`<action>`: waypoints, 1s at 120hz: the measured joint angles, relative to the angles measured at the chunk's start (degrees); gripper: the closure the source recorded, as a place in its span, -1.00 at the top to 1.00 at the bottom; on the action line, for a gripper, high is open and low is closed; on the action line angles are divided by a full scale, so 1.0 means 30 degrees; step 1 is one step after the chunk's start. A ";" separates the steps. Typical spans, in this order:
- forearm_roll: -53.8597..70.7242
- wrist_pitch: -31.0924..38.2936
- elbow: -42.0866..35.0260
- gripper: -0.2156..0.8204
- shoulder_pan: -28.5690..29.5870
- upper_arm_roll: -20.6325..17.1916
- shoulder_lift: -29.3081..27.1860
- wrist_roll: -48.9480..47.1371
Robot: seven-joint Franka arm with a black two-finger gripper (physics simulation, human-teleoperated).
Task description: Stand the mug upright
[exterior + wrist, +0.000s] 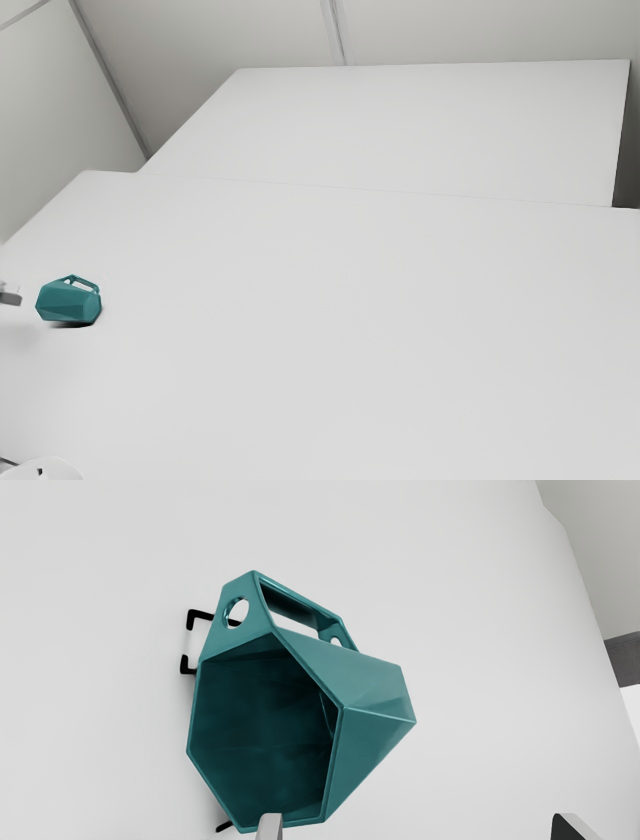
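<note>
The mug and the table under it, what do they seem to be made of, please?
The mug: probably glazed ceramic, though smooth plastic is possible; its teal facets have a soft sheen and bright edges. The table: matte white, perhaps laminate or painted board, with no visible grain.

White table [350, 370]: broad, flat top. Second white surface [420, 125]: adjoins the table's far edge. Pale wall [230, 30]: located behind the second surface; fitted with a narrow grey strip [338, 35]. Dark grey patch [622, 660]: located beyond the table's edge.
</note>
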 joint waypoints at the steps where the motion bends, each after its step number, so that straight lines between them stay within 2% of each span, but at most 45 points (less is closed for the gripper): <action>1: -0.0001 -0.0003 0.0004 0.55 -0.0004 -0.0002 0.0022 -0.0016; 89: 0.0014 0.0026 0.0608 0.54 -0.1033 -0.0443 0.0803 -0.1018; 120: 0.0015 0.0010 0.0444 0.46 -0.1078 -0.0594 0.1001 -0.1185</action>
